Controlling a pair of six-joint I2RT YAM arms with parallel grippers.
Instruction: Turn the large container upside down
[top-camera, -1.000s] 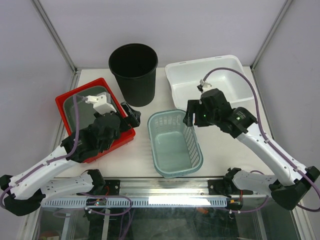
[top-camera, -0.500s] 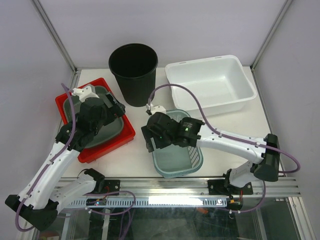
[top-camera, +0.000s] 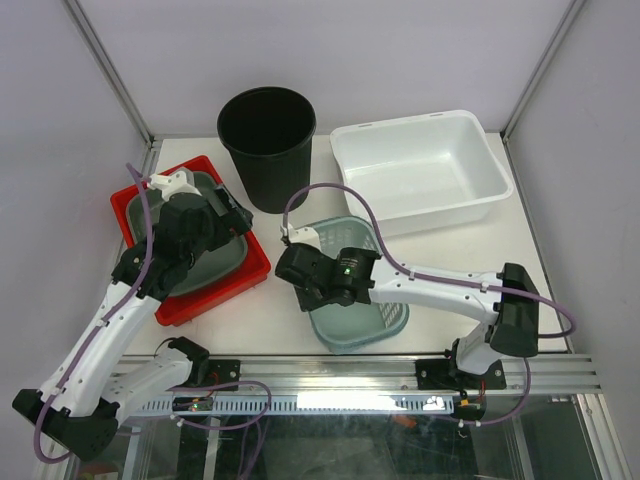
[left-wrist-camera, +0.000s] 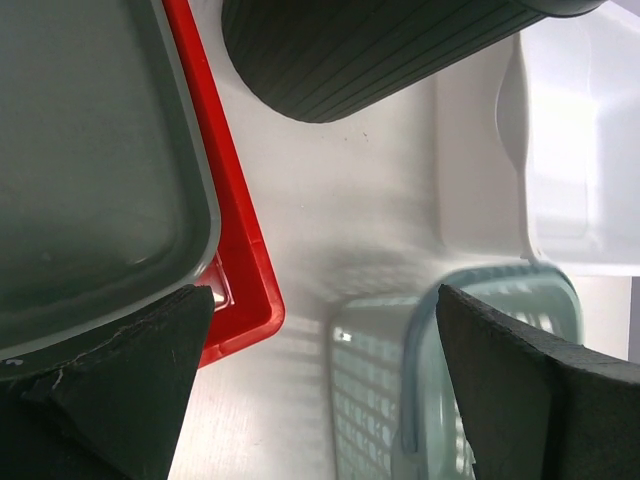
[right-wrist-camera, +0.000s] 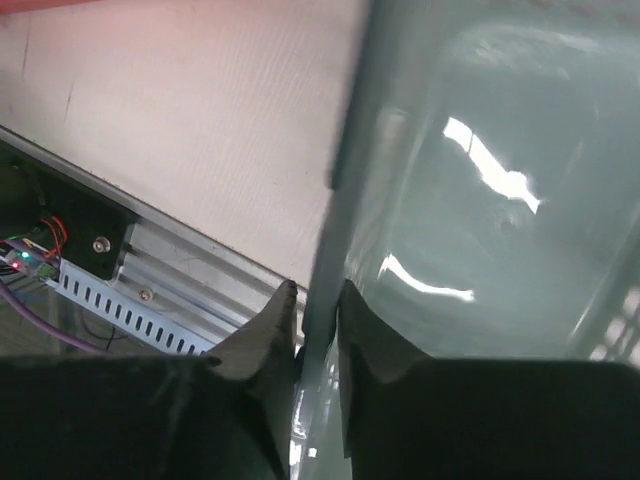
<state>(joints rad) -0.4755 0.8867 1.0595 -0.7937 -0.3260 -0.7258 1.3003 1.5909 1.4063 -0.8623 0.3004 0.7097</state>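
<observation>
Right claw (right-wrist-camera: 318, 300): swung over from white tub (top-camera: 420, 170) this past second; now clamped on teal basket (top-camera: 352, 346) left rim; flip probably next; left claw (left-wrist-camera: 320, 370): spread wide, empty.

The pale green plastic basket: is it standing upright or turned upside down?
Upright: the pale green plastic basket shows its open mouth and inner floor to the top camera. The right pincer is shut on its rim.

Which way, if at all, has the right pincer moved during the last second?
Yes. The right pincer has moved left and toward the arm bases, away from the white tub, and now closes on the basket's left rim.
</observation>
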